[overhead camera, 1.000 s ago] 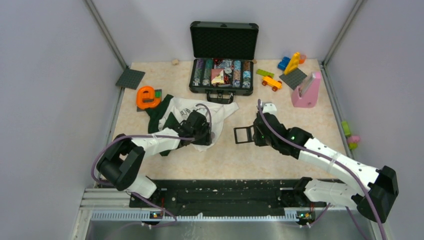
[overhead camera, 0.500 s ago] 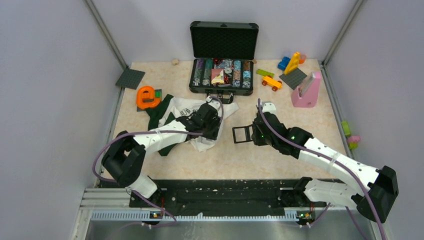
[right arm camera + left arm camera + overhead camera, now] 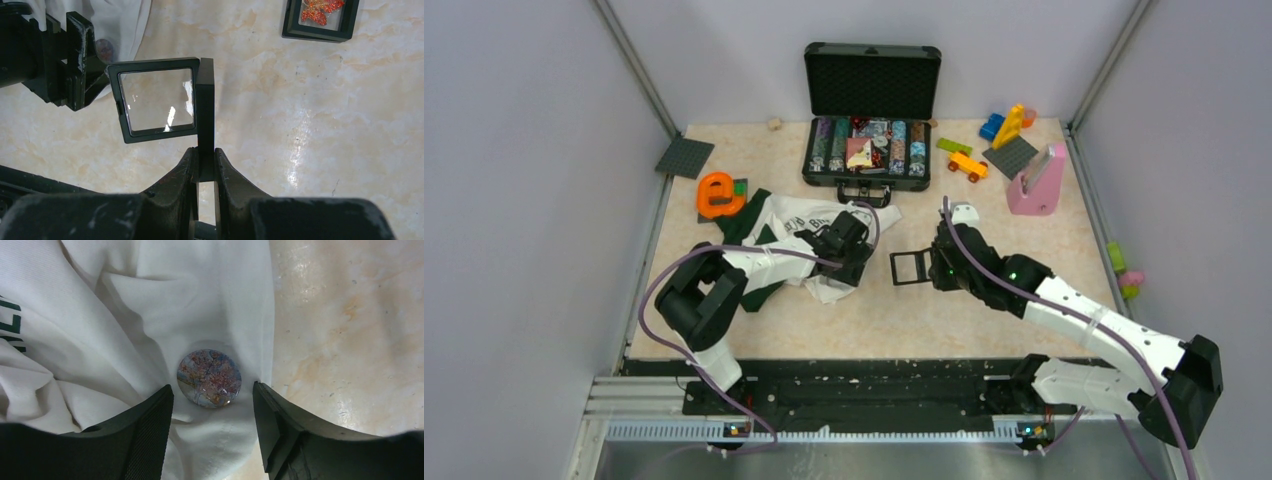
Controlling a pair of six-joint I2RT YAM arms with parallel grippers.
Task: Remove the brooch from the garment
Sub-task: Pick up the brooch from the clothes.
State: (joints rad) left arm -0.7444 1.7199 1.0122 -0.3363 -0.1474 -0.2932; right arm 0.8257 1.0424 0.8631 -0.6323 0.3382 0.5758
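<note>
Brooch (image 3: 209,378) lies on white garment (image 3: 100,315) between parted, empty jaws of my left gripper (image 3: 212,392); right gripper (image 3: 206,155) clamps open display case (image 3: 160,100). Risk: closing pinches cloth too, dragging garment.

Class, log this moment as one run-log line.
left fingers: open, flanking brooch on garment | right fingers: shut on frame | brooch: not yet removed

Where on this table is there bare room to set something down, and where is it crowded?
Bare: the near strip of table in front of the shirt; the patch between case and grey plate; the stretch just in front of the pink stand. Crowded: the far right corner's blocks, and around the shirt.
</note>
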